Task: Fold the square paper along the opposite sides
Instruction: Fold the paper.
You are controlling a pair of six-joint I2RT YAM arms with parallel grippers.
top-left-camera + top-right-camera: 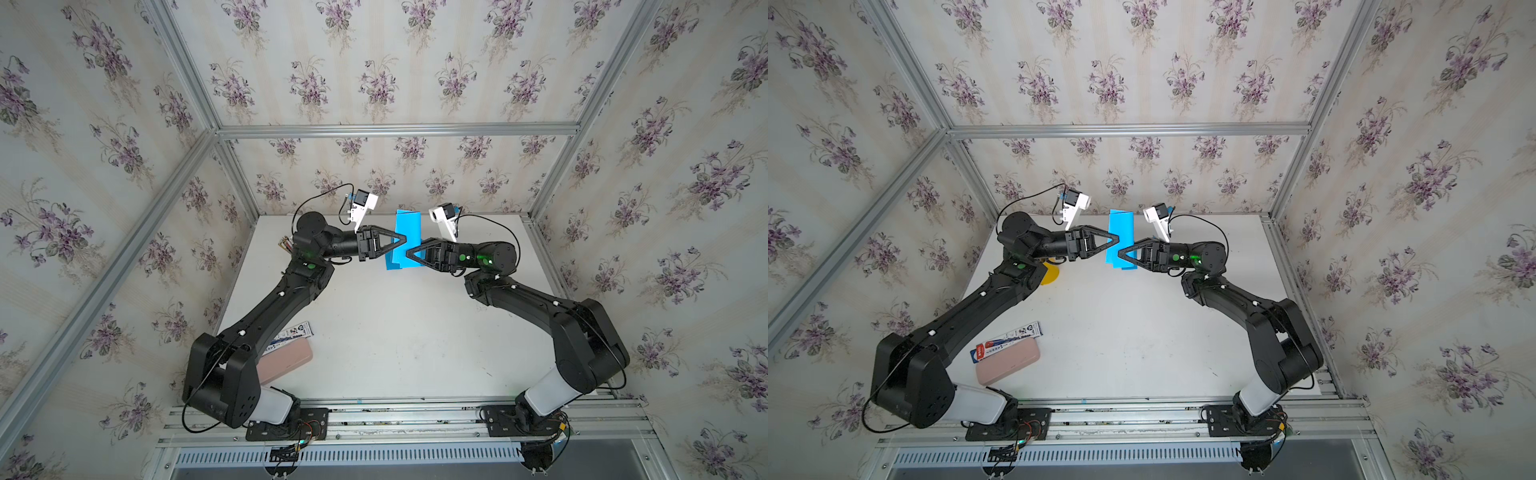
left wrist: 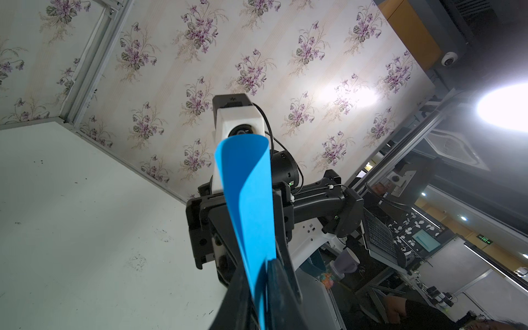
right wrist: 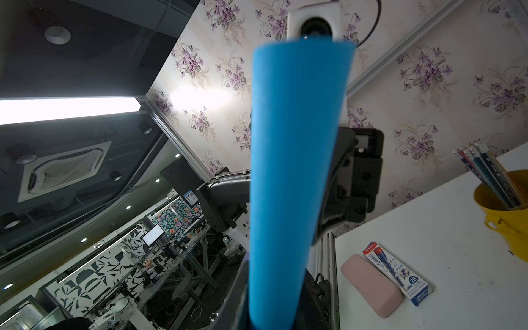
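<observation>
Plainly, the left gripper [image 2: 258,297] has its jaws close together, pinching the lower end of the blue paper [image 2: 248,200] between them. The right gripper [image 3: 274,314] has a finger on either side of the sheet's lower end, but blur hides whether they press it, so I cannot tell. In both top views the two gripper tips meet the sheet from opposite sides, toward the back middle of the white table [image 1: 395,332]. The sheet stands upright, bent over into a rounded loop at its top, not creased flat. By the left arm's base a pink case [image 1: 1007,368] lies just beside a pencil box [image 1: 1009,337]. A yellow cup [image 3: 508,217] of pencils stands farther back.
</observation>
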